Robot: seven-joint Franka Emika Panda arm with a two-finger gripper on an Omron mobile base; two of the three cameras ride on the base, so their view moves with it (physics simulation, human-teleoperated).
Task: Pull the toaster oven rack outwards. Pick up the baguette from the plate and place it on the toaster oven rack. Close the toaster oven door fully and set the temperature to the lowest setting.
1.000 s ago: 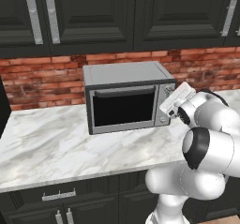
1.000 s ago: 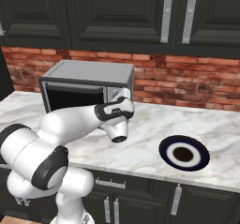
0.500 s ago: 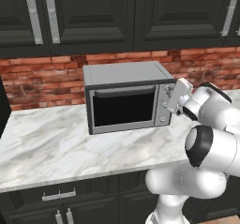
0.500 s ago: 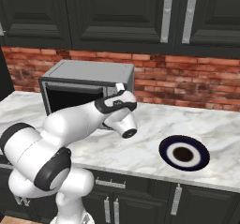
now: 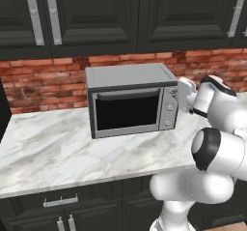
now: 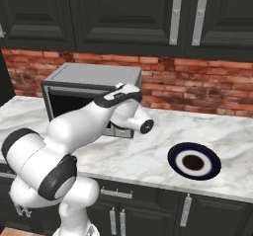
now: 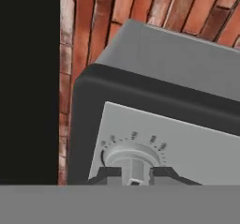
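While its door [image 5: 127, 111] stands shut, the oven [image 5: 131, 99] sits at the centre of the left base view, against the brick wall [image 5: 43, 82] on the marble counter [image 5: 58, 148]. Its knob panel lies at the right end — three round knobs in a column. In the hand view a ribbed knob [image 7: 133, 158] sits at bottom centre, and the gripper [image 7: 135, 174] is clamped on it, fingertips [image 7: 108, 174] pressed to either side. In the right base view the plate [image 6: 194, 161] lies at right of centre — well apart from the oven, its dark centre bare.
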